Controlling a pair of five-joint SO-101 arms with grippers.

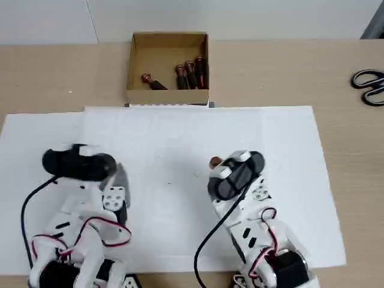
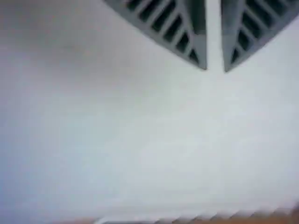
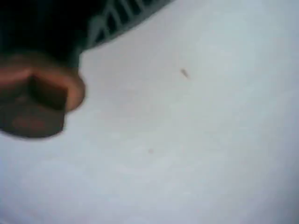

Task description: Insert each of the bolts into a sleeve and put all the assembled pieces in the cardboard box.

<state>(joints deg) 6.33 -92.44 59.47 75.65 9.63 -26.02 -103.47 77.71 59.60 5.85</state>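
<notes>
On the left, the left arm's grey ribbed plastic claw hovered empty over the smooth white paper sheet, its fingers drawn almost together with only a thin slit between them. Further along, the open brown cardboard box at the table's far side held about four copper-headed bolts in dark sleeves, so most of the job looked done. To the right, the right arm's claw pinched one more copper-coloured, hex-headed metal bolt just above the paper; whether it wore a sleeve was hidden, and boxing it seemingly remained.
</notes>
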